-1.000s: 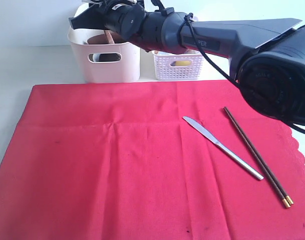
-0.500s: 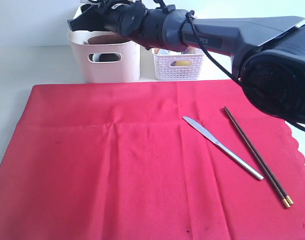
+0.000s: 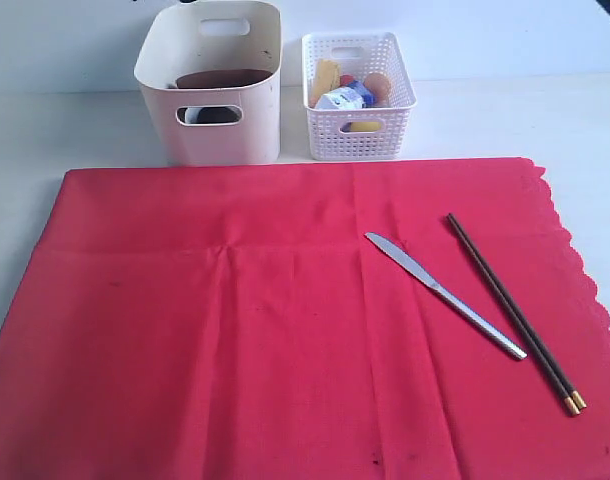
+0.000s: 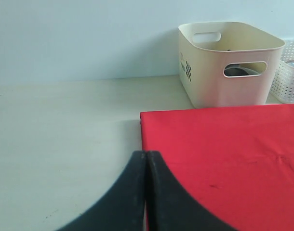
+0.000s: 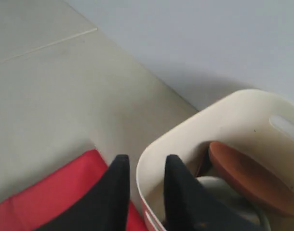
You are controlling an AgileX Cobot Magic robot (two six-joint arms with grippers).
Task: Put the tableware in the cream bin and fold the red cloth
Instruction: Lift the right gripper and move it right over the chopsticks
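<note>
Two grippers: left gripper (image 4: 146, 155) clenched, fingers touching, empty, above one edge of the big red woven cloth (image 3: 235, 330). Right gripper (image 5: 145, 161) jaws slightly apart, gripping nothing, over the rim of the large cream plastic bin (image 5: 243, 103), round brown wooden plate (image 5: 248, 180) inside. Steel table knife (image 3: 443, 293) and dark gold-tipped chopsticks (image 3: 510, 310) lie side by side on the flat cloth

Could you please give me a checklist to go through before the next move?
1. Steel knife in cream bin: not ok, it lies on the red cloth.
2. Chopsticks in bin: not ok, on the cloth beside the knife.
3. Right gripper free: ok, jaws apart, empty.
4. Left gripper free: ok, shut on nothing.
5. Bin upright, top open: ok.
6. Cloth folded: not ok, spread flat.
</note>
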